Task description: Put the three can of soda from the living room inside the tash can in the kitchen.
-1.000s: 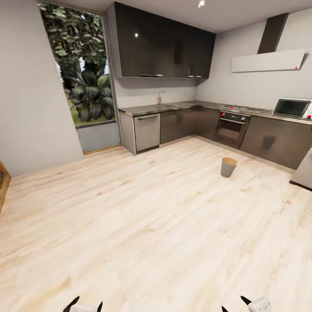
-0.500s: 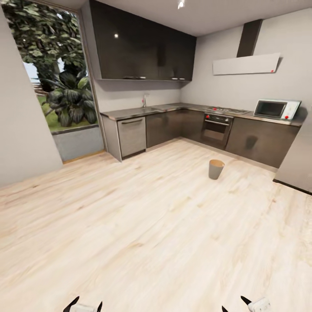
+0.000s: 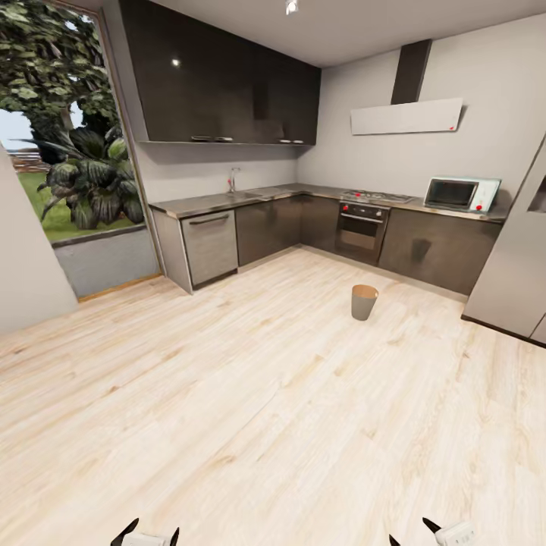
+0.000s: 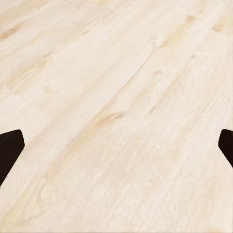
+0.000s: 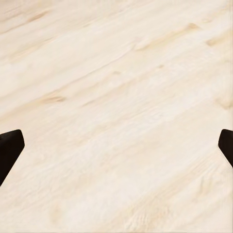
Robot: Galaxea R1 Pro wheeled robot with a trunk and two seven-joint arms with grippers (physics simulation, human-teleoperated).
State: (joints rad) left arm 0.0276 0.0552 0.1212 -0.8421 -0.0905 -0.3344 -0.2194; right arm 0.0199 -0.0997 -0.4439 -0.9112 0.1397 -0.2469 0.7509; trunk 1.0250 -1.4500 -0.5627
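Kitchen ahead, tash can [image 3: 364,302] upright on the pale wood floor [image 3: 250,394] at about one o'clock.
Left gripper [image 4: 116,145] and right gripper [image 5: 116,145] hang over bare floor, jaws spread wide, holding nothing; oven [image 3: 362,231] stands beyond the can.

Wide bare wood floor [image 3: 250,394] ahead, bin [image 3: 364,302] standing alone mid-floor with room all round, cabinets [image 3: 273,227] and oven [image 3: 362,233] lining the far walls, fridge [image 3: 516,273] at the right, grey wall [image 3: 23,280] at the left.
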